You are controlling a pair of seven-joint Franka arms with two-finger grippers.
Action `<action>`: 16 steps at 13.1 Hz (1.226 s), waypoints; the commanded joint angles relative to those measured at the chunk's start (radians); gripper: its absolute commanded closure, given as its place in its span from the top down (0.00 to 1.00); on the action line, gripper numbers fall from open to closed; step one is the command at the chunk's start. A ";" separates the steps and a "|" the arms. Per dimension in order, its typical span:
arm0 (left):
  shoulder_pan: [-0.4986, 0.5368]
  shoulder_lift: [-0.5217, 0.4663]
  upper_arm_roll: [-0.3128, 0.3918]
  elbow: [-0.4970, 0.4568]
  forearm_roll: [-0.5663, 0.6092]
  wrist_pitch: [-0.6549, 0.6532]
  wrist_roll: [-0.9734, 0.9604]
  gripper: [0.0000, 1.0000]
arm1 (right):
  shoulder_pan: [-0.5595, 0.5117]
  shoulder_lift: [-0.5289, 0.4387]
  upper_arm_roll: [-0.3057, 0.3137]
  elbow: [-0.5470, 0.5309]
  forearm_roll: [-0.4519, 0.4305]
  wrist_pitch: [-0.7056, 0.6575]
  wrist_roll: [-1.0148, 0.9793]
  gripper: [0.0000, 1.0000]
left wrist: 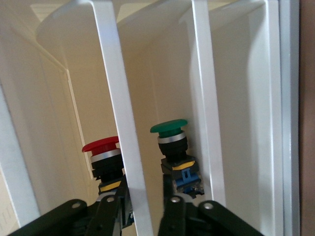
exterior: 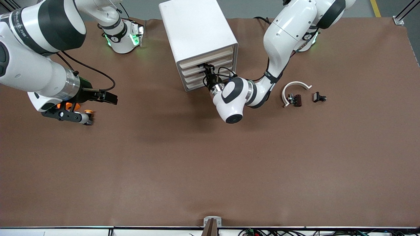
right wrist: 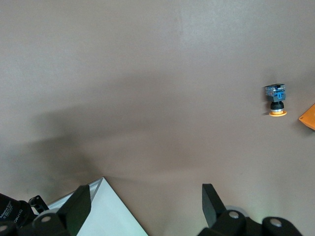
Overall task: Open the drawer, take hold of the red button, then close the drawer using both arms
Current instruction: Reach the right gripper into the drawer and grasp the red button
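the left gripper [exterior: 206,72] is pressed against the cream slat fronts of the white cabinet [exterior: 197,29], which stands near the arms' end of the table [exterior: 210,164]. in the left wrist view its black fingers [left wrist: 170,211] are drawn close on either side of a drawer [left wrist: 123,128] front slat, seemingly gripping it. the drawers are seen shut in the front view. through the gaps between slats, a red-capped button [left wrist: 102,157] and a green-capped button [left wrist: 172,142] are seen inside, in neighbouring drawers.

the right gripper [exterior: 95,108] is held over the table toward the right arm's end, its fingers [right wrist: 211,199] spread wide with nothing between them. an orange-capped button [right wrist: 276,100] is seen lying on the table below it, beside an orange piece [right wrist: 307,115].

toward the left arm's end, a white curved piece [exterior: 293,88] is laid beside two small dark parts [exterior: 295,99].
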 commanded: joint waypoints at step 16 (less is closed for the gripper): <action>0.021 0.017 0.143 0.143 -0.011 0.091 -0.001 0.12 | 0.275 0.095 0.004 0.033 0.027 0.237 0.845 1.00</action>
